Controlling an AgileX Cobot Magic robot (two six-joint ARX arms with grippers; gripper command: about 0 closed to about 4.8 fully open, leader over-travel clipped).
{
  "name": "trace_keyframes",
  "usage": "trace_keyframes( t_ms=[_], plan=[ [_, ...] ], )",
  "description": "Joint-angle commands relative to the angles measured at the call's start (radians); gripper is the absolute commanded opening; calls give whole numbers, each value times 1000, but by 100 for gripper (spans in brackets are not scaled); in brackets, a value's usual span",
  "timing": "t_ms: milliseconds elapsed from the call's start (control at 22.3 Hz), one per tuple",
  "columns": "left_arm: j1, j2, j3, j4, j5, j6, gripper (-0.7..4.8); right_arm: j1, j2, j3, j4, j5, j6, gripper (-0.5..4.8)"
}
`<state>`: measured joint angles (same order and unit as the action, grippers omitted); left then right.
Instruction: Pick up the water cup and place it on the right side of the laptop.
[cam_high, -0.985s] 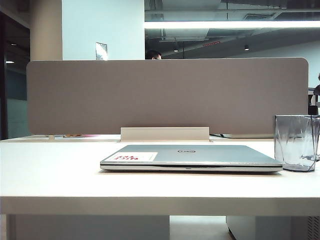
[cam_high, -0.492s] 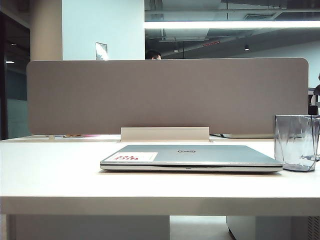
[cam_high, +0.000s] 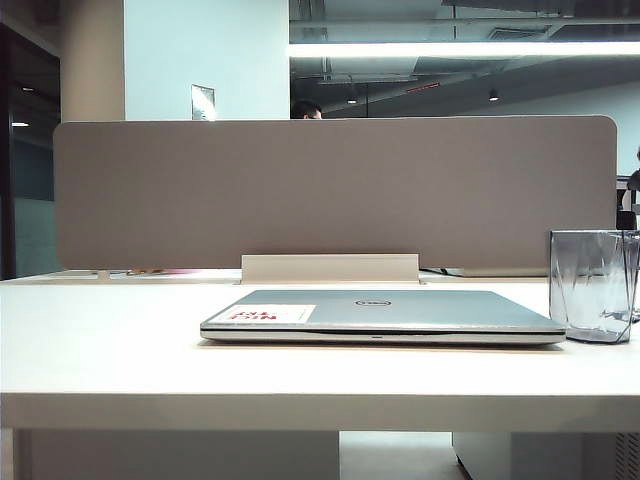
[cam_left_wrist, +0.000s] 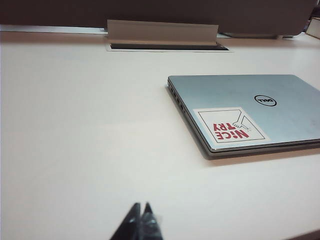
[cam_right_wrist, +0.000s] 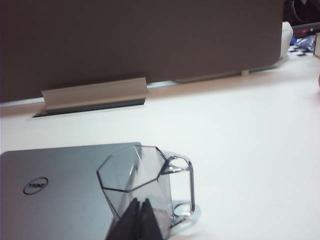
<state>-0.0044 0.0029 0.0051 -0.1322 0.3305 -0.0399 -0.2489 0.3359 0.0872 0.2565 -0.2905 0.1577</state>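
- The water cup (cam_high: 593, 286) stands upright on the white desk (cam_high: 100, 340), just beside the right edge of the closed laptop (cam_high: 400, 312), handle turned away from it
- The right gripper (cam_right_wrist: 138, 216) hangs over the desk's near edge in front of the cup, fingertips pressed together, grasping nothing
- The left gripper (cam_left_wrist: 140, 220), also clenched and empty, sits over bare desk, near-left of the laptop, whose white sticker (cam_left_wrist: 230, 125) faces it
- A grey partition (cam_high: 330, 190) lines the far edge

An open-plan office: a white desk (cam_high: 120, 350) backed by a grey fabric privacy screen (cam_high: 330, 190), with a cable-port flap (cam_high: 329, 268). Beyond, exposed ceiling ducts and a strip light (cam_high: 460, 48) overhead.
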Motion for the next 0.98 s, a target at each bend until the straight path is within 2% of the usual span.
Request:
trace_keyframes(
  t_ms=[45,403,448,582,671,985],
  plan=[
    [-1,1,3,-18,6,2,-4,0,-81,3,-58,-3,26,-9],
    [-1,1,3,-16,2,3,-4,0,-261,2,-305,-4,78,-9],
    [-1,1,3,-16,-13,5,-4,0,-280,2,-332,-4,77,-9],
    [-1,1,3,12,-184,5,-4,0,-338,-16,-349,-3,78,-9],
    [0,1,3,42,-260,5,-4,0,-335,-18,-362,-4,78,-9],
    [0,1,4,146,-290,5,-4,0,-335,-24,-357,-31,78,-9]
  ],
)
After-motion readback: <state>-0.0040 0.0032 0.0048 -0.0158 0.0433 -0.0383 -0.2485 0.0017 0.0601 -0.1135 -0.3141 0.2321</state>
